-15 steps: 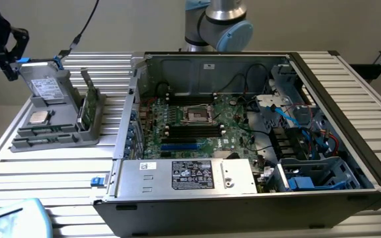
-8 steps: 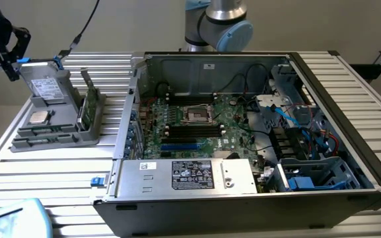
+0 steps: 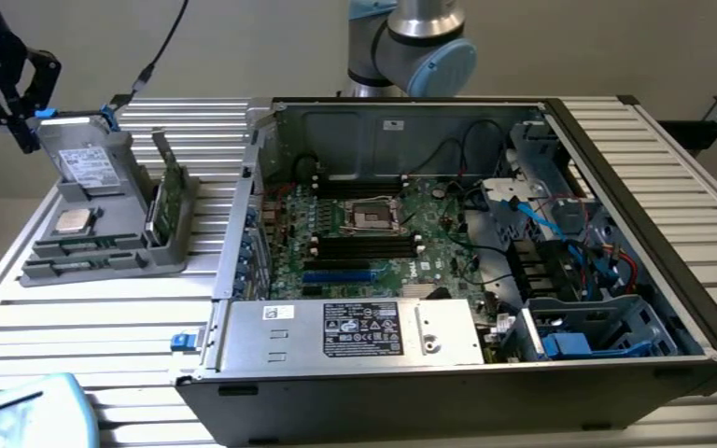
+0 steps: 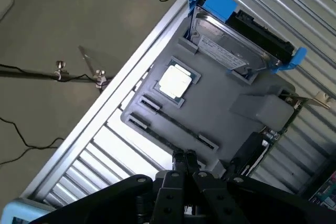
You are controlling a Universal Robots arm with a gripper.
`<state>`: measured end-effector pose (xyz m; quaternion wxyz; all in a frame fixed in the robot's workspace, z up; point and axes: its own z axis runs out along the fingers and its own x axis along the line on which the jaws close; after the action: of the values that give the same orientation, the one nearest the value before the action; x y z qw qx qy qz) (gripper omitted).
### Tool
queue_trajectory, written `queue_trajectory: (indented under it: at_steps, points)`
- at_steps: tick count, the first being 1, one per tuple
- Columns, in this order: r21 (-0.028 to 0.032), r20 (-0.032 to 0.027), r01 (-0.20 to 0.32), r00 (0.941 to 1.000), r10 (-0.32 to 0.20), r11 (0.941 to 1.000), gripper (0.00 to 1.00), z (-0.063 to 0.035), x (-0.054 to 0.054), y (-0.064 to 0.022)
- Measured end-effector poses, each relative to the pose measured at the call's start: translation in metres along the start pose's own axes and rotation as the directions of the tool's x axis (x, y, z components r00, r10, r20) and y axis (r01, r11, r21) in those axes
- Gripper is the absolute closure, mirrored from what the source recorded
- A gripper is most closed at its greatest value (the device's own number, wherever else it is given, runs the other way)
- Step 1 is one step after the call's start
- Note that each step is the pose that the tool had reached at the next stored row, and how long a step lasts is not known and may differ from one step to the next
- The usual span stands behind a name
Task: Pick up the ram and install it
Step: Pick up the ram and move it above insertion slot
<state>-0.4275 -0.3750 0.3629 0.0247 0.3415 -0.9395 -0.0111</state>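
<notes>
The ram [image 3: 161,198], two thin green sticks, stands on edge in the long slots at the front of a grey holder [image 3: 104,252] beside the computer case. In the wrist view the ram [image 4: 273,135] shows edge-on as thin dark strips in the two long slots at the holder's lower left. My black gripper [image 3: 20,138] hangs above the far corner of the holder at the exterior view's left, beside the grey drive [image 3: 85,168], well apart from the ram. Its fingertips [image 4: 178,157] meet with nothing between them, so it is shut. The black memory slots [image 3: 361,248] lie on the motherboard inside the open case.
A square silver processor chip [image 3: 75,221] lies in the holder; the drive [image 4: 236,40] stands in its blue-tabbed bay. The open case [image 3: 633,233] has a silver power supply [image 3: 358,331] at the front and cables at the exterior view's right. The slatted table edge [image 4: 121,93] runs close by.
</notes>
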Motion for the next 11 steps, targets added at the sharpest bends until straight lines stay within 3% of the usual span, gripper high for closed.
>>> queue_trajectory:
  at_steps: [6, 11]
  points:
    - [0.0033, -0.0037, 0.093, 0.9956, -0.093, 0.9956, 0.89, -0.0001, -0.0013, -0.0011]
    - [0.0058, -0.0074, 0.172, 0.985, -0.172, 0.985, 0.89, -0.0002, -0.0021, -0.0018]
